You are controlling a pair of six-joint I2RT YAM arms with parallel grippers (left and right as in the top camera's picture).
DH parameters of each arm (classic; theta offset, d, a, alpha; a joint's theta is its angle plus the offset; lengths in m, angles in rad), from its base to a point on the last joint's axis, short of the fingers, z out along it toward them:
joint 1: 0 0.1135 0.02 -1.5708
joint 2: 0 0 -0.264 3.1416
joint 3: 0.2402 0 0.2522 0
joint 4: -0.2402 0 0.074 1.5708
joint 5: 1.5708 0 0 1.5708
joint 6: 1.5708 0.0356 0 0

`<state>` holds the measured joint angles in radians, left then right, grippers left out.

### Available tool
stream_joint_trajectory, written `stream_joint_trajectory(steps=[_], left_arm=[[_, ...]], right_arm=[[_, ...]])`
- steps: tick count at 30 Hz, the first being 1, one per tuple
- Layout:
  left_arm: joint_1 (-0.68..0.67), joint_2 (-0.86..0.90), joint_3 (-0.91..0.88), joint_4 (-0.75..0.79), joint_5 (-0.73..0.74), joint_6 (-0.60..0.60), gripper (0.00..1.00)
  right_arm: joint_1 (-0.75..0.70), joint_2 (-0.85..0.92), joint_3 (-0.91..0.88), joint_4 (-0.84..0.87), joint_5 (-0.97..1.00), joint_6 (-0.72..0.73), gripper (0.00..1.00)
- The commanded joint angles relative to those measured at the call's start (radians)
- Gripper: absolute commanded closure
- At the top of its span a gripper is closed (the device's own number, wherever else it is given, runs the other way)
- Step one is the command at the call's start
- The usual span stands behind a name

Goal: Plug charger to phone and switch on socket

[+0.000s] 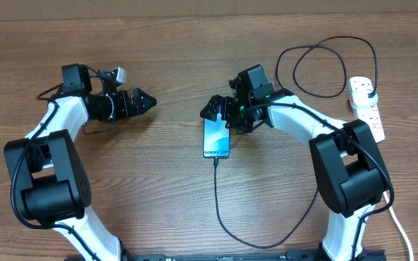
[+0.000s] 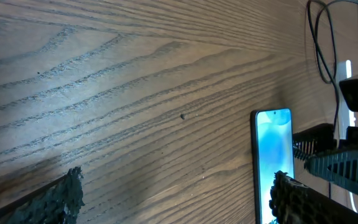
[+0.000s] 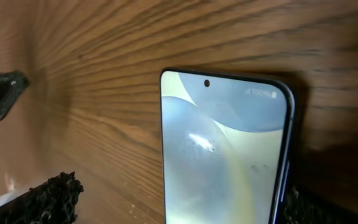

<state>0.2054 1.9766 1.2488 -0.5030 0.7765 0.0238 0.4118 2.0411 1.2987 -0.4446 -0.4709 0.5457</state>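
Overhead: phone (image 1: 216, 137) glows blue, charger (image 1: 215, 181) tip touching its edge.

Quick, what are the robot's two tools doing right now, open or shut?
Left tool: open, holding nothing.
Right tool: open, a finger on each side of the phone at its top end, not clamped on it.

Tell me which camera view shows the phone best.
The overhead view: the phone lies flat, its top end hidden under the right tool, screen lit, with the charger cable meeting its lower end. The left wrist view shows only its upper part, cut by the frame edge. The right wrist view shows just the top end, close up, with the camera hole.
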Motion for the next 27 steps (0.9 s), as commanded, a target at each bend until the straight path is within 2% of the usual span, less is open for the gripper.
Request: stream_joint_trajectory(steps=[1,15,27], left_arm=[[0.002,-0.028,0.003,0.003,-0.003,-0.013,0.0],[0.002,-0.028,0.003,0.003,-0.003,-0.013,0.0],[0.002,-0.028,0.003,0.003,-0.003,-0.013,0.0]], right_arm=[[-0.003,0.053,-0.018,-0.069,0.227,0.012,0.0],[0.12,0.054,0.075,-0.225,0.532,0.038,0.0],[0.137,0.042,0.097,-0.259,0.55,0.029,0.0]])
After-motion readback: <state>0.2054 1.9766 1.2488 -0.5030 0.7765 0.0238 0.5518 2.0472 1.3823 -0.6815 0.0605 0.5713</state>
